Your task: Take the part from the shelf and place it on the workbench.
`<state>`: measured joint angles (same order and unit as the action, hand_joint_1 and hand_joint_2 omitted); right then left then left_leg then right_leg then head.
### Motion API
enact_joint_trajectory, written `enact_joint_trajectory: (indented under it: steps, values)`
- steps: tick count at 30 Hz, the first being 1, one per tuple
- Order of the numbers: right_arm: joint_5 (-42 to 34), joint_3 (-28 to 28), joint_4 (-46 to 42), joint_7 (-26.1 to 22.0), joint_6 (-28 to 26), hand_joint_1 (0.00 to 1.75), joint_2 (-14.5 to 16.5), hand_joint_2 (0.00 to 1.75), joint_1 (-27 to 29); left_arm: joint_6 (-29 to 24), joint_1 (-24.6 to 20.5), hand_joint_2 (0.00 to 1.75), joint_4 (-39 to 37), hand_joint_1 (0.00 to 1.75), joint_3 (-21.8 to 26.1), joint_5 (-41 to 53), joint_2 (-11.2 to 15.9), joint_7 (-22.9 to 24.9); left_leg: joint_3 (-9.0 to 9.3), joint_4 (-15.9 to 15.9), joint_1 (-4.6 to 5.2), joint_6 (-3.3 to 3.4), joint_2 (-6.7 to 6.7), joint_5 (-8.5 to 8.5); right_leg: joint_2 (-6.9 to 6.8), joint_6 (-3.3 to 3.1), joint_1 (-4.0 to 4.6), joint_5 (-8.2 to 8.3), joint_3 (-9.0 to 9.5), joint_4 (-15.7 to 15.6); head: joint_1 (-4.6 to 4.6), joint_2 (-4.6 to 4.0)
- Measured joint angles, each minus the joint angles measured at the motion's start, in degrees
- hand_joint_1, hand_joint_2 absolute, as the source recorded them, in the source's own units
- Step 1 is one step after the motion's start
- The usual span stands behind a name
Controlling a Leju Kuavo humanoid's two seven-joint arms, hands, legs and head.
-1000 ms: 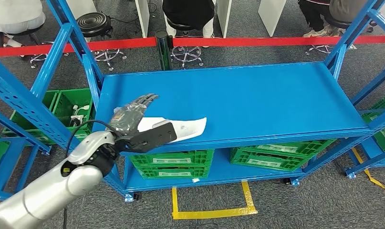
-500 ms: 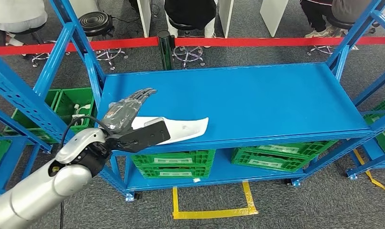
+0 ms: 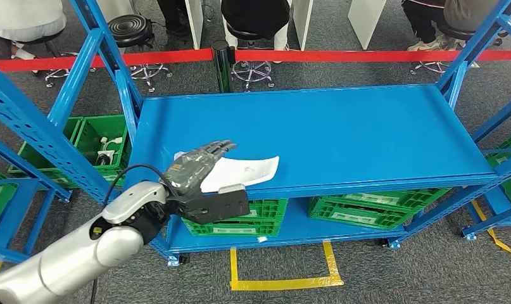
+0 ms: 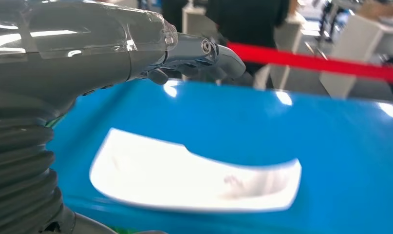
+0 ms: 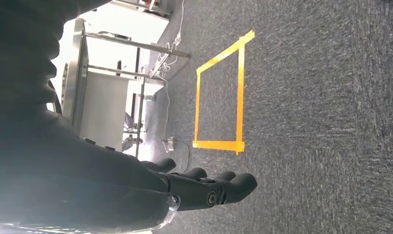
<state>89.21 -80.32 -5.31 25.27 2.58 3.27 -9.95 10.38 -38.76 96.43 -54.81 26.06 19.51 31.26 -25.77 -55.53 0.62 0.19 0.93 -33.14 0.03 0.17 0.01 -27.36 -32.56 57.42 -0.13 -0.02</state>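
The white curved part [image 3: 252, 170] lies flat near the front left edge of the blue shelf [image 3: 341, 133]. My left hand [image 3: 199, 168] is spread over the part's left end, fingers stretched out above it and the thumb down in front of the shelf's edge. In the left wrist view the fingers [image 4: 204, 51] hover above the part [image 4: 184, 175] with a gap between them, and nothing is gripped. My right hand [image 5: 204, 187] hangs over the grey floor, fingers extended and holding nothing.
Blue uprights [image 3: 107, 69] frame the shelf on both sides. Green crates [image 3: 366, 212] sit on the lower level, and another [image 3: 97, 136] stands to the left. A red barrier tape [image 3: 341, 56], stools and seated people are behind. A yellow tape square [image 3: 281, 283] marks the floor.
My left hand has moved to the right along the shelf's front, over the part's left end. The part lies where it was.
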Motion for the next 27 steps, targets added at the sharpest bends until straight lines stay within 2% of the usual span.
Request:
enact_joint_trajectory:
  steps: [12, 27]
  values:
    - [0.81, 0.00, 0.00, -0.01, 0.19, 0.00, 0.04, 1.75, -0.04, 1.98, 0.67, 1.75, -5.53, 0.00, -3.80, 1.35, -4.43, -1.67, -0.02, 0.00, -0.01, 0.00, 0.00, 0.00, -0.04, 0.03, 0.00, -0.02, 0.00, 0.00, 0.00, 0.00]
    - [0.82, 0.01, 0.01, 0.02, 0.65, 0.00, 0.05, 1.75, -0.01, 0.53, 0.39, 1.75, -14.15, 0.00, -5.95, 2.32, -6.86, -2.26, -0.01, 0.00, -0.01, 0.02, -0.21, 0.02, 0.00, 0.03, 0.00, -0.02, 0.00, 0.00, 0.00, 0.00]
